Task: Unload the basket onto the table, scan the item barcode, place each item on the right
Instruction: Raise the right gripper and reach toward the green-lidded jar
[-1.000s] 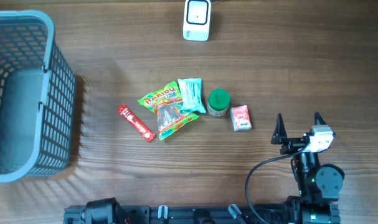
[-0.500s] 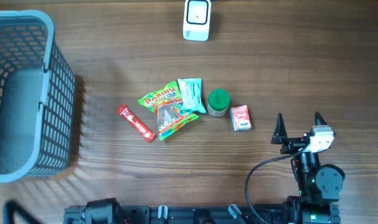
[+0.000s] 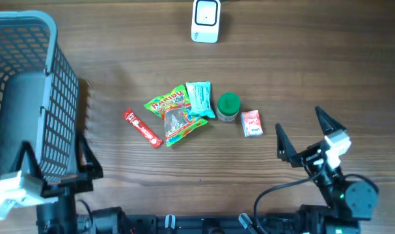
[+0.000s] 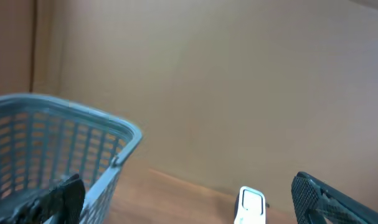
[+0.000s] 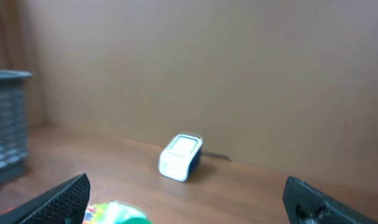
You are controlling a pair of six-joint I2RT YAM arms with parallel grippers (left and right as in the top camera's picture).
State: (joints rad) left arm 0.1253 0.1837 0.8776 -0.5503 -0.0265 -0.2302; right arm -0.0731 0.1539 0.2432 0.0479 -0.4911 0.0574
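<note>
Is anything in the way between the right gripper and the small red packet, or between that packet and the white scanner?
Nothing visible. Bare table separates the open right gripper from the small red packet, and only bare wood lies between it and the white scanner.

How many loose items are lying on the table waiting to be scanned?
5, clustered together: red stick pack, Haribo bag, teal packet, green-lidded jar, small red packet. Overlaps might hide more.
</note>
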